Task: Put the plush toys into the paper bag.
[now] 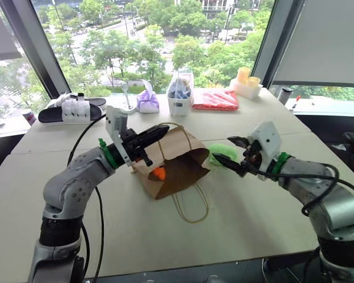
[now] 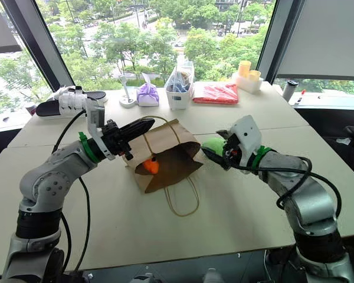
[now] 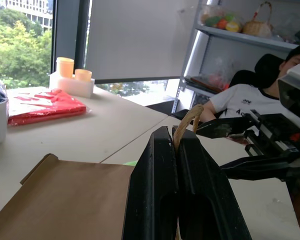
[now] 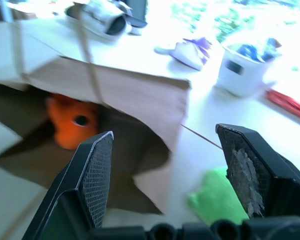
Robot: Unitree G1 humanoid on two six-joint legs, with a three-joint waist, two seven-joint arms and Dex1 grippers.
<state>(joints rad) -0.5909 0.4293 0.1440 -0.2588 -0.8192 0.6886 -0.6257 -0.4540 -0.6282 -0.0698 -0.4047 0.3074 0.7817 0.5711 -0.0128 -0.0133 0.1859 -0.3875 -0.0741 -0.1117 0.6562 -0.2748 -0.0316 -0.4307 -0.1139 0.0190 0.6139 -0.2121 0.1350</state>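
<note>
The right gripper (image 1: 231, 152) stands part open and empty, its fingers pointing forward and toward the robot's left. Past its fingertips and well below them, the green toy (image 2: 212, 143) lies on the table (image 1: 253, 212), between this gripper and the bag (image 1: 177, 154). In the right wrist view the toy sits under the span of the open jaws, off toward one finger rather than centred, so the coming move looks like a drop and a small sideways correction before closing. The toy is a rounded blob with no clear long axis, so wrist turn should matter little.

Beyond the toy, the bag lies on its side, mouth open toward the right gripper. The orange toy (image 4: 70, 121) is already inside, near the mouth.

The left gripper (image 1: 146, 137) is pinched shut on a bag handle (image 3: 186, 122), lifting the upper edge to keep the mouth open. It is occupied, so the right arm is nearer the green toy and free to take it.
</note>
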